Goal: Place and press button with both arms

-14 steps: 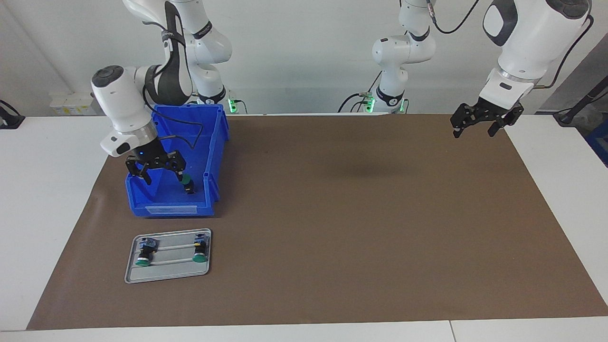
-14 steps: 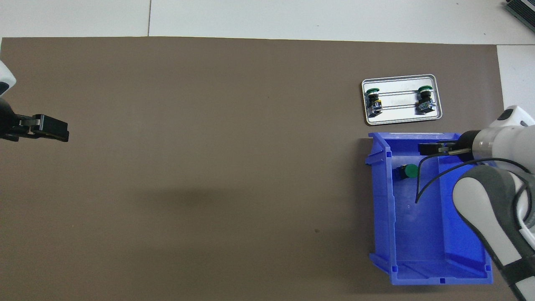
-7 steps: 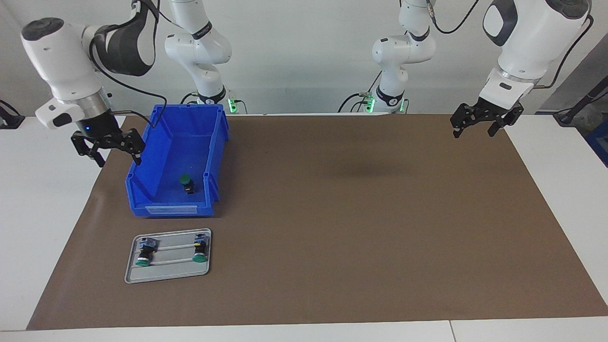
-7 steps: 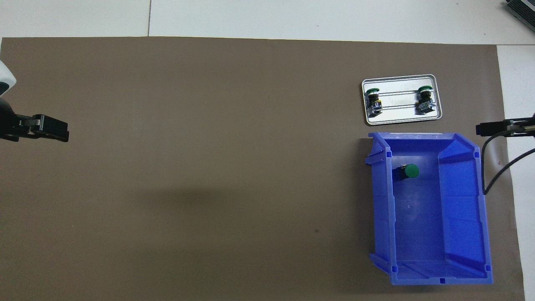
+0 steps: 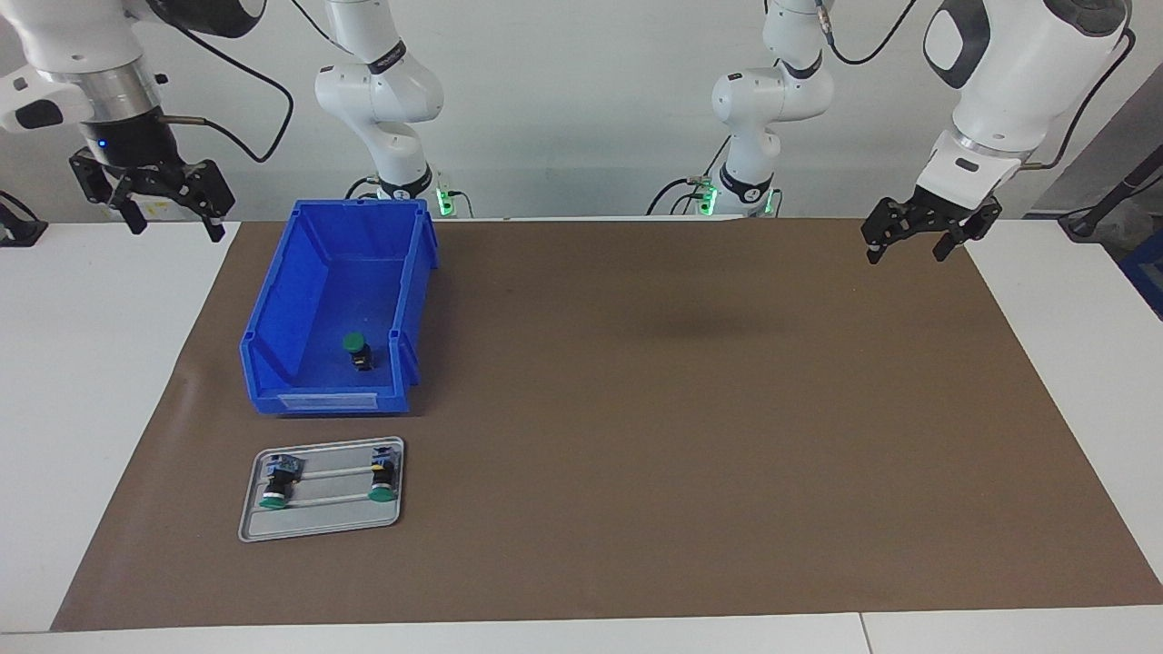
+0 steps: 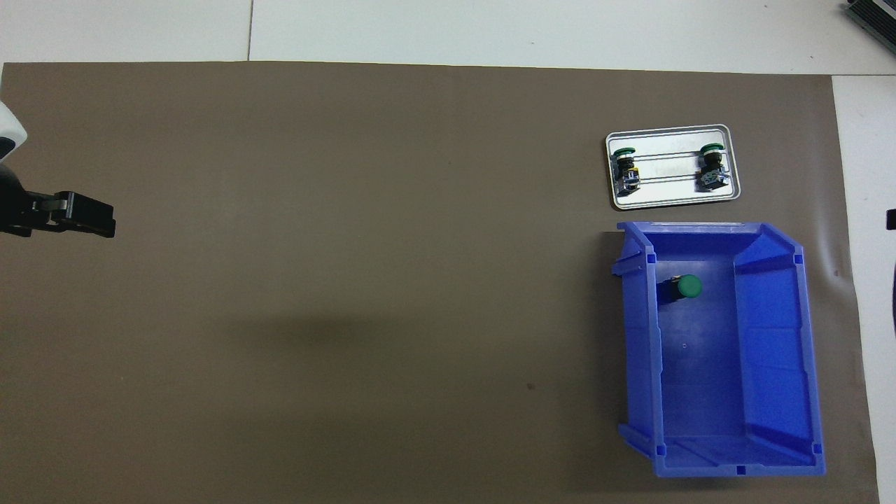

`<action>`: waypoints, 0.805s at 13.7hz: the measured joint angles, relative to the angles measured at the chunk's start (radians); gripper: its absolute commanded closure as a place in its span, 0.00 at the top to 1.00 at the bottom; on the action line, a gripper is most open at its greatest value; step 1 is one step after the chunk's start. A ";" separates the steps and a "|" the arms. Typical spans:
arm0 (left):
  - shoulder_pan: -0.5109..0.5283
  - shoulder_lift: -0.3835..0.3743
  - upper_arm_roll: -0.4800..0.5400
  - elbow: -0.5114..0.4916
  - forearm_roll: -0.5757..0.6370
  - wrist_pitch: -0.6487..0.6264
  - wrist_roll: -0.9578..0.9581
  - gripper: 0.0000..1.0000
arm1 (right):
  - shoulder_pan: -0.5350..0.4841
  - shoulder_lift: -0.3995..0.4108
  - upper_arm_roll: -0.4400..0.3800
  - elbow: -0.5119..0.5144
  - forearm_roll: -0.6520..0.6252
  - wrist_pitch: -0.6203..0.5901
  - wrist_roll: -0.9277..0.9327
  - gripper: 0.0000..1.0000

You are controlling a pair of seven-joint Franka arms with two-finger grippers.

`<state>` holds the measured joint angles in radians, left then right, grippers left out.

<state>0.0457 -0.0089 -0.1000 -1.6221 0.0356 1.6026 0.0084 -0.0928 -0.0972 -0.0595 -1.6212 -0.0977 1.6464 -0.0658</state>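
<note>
A green-capped button [image 5: 355,349] lies in the blue bin [image 5: 273,363], near the wall farther from the robots; it also shows in the overhead view [image 6: 683,287]. My right gripper [image 5: 174,225] is open and empty, raised over the white table beside the bin at the right arm's end. Only its tip shows at the edge of the overhead view [image 6: 892,219]. My left gripper [image 5: 906,254] is open and empty, waiting in the air over the mat's edge at the left arm's end; it also shows in the overhead view [image 6: 105,220].
A metal tray [image 5: 318,525] lies on the brown mat [image 5: 690,436], farther from the robots than the bin. Two more green-capped buttons [image 5: 273,495] [image 5: 382,489] lie on its rails. White table surrounds the mat.
My right gripper has risen out of the bin without the button and swung away over the white table at the right arm's end. The button stays in the bin. The left arm has not moved.
</note>
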 measured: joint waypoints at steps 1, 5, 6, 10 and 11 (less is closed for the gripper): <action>0.000 0.000 0.000 0.000 0.000 0.000 0.000 1.00 | 0.005 -0.003 0.003 -0.001 0.000 -0.029 0.023 1.00; 0.000 0.000 0.000 0.000 0.000 0.000 0.000 1.00 | 0.139 -0.006 0.020 -0.017 0.006 -0.085 0.201 1.00; 0.000 0.000 0.000 0.000 0.000 0.000 0.000 1.00 | 0.164 -0.009 0.025 -0.024 0.024 -0.093 0.219 1.00; 0.000 0.000 0.000 0.000 0.000 0.000 0.000 1.00 | 0.135 -0.016 0.020 -0.028 0.079 -0.100 0.139 1.00; 0.000 0.000 0.000 0.000 0.000 0.000 0.000 1.00 | 0.115 -0.016 0.018 -0.024 0.079 -0.101 0.103 1.00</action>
<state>0.0457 -0.0089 -0.1000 -1.6221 0.0356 1.6023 0.0084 0.0225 -0.1128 -0.0417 -1.6455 -0.0183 1.5453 0.0371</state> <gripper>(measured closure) 0.000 0.000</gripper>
